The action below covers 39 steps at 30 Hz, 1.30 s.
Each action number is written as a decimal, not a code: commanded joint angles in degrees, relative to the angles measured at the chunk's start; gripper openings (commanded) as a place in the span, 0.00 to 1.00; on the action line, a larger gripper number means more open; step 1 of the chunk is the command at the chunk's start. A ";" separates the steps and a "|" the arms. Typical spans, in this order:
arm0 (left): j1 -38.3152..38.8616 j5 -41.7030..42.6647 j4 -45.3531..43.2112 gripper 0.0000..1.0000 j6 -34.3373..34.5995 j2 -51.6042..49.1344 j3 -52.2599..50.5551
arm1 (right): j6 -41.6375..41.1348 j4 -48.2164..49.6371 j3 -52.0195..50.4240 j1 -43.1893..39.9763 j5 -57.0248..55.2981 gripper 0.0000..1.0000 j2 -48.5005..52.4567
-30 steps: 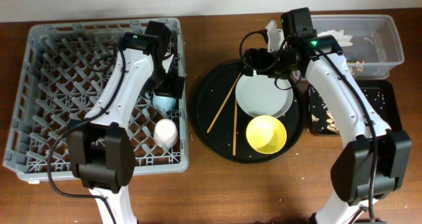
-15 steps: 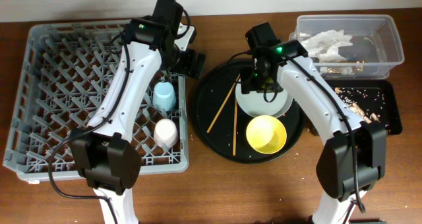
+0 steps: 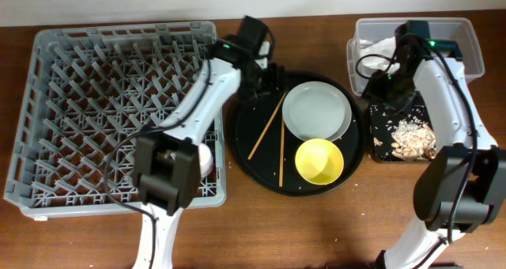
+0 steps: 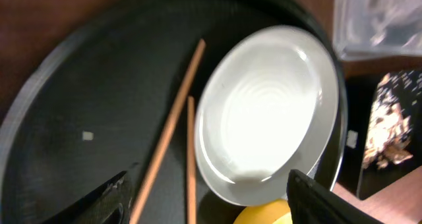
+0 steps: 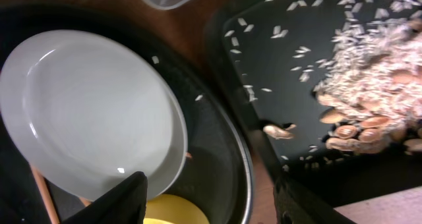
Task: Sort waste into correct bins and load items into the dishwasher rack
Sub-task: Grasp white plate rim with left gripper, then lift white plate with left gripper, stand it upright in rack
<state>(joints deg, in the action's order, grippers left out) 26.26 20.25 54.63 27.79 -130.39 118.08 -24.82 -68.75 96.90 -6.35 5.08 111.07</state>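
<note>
The white plate point(image 3: 317, 112), yellow bowl point(image 3: 319, 160) and two chopsticks point(image 3: 269, 126) lie on the round black tray point(image 3: 253, 166). My left gripper point(image 3: 267, 77) hovers open and empty over that tray's upper left; its wrist view shows the plate point(image 4: 264, 118), the chopsticks point(image 4: 168, 132) and the bowl's edge point(image 4: 264, 215) between the jaws point(image 4: 211, 204). My right gripper point(image 3: 385, 81) is open and empty point(image 5: 211, 207) between the round tray and the shallow black tray point(image 3: 379, 154), which holds food scraps point(image 3: 411, 134). Napkins point(image 3: 379, 51) lie in the clear tub point(image 3: 466, 63). The white cup point(image 3: 205, 158) stands in the grey rack point(image 3: 79, 111); the blue cup is hidden.
My left arm stretches across the rack's right side. The right wrist view shows the plate point(image 5: 86, 112), the bowl's edge point(image 5: 175, 212) and scattered scraps point(image 5: 369, 85) on the black tray. Bare wooden table lies in front of the trays.
My left gripper has swung right, from the rack's edge to over the round tray. My right gripper has moved right, from over the plate to beside the tub and black tray.
</note>
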 commanded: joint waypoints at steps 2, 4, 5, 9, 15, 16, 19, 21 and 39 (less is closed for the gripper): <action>5.77 -0.15 -1.25 0.70 1.51 -5.95 0.46 | 1.01 -0.52 0.87 -0.42 0.28 0.63 -2.01; 7.69 -1.25 -0.98 0.64 1.46 -7.56 0.46 | 2.08 -0.94 0.87 -0.44 0.20 0.63 -2.01; 7.89 -2.03 -0.70 0.62 1.46 -7.85 0.46 | 2.08 -1.11 0.87 -0.42 -0.24 0.63 -2.01; 8.00 -3.76 2.21 0.60 1.44 -9.44 0.46 | 2.08 -1.55 0.87 -0.44 -1.03 0.63 -2.01; 7.98 -3.52 1.40 0.54 1.22 -9.42 0.55 | 2.08 -1.44 0.87 -0.44 -1.03 0.63 -2.01; 7.98 -3.52 1.40 0.54 0.59 -9.42 0.61 | 2.08 -1.40 0.87 -0.44 -1.03 0.63 -2.01; 7.98 -4.79 1.33 0.34 -3.87 -9.42 2.25 | 2.08 -1.33 0.87 -0.44 -1.03 0.63 -2.01; 7.98 -6.60 1.38 0.22 -4.00 -9.42 2.19 | 2.08 -1.33 0.87 -0.44 -1.05 0.63 -2.01; 10.29 -11.54 6.60 0.01 -8.07 -12.63 12.31 | 3.39 -1.53 0.81 -0.44 -1.03 0.63 -2.01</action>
<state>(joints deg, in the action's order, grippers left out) 38.22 9.58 56.82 23.09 -141.71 122.19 -21.82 -70.26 96.90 -6.68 4.99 111.04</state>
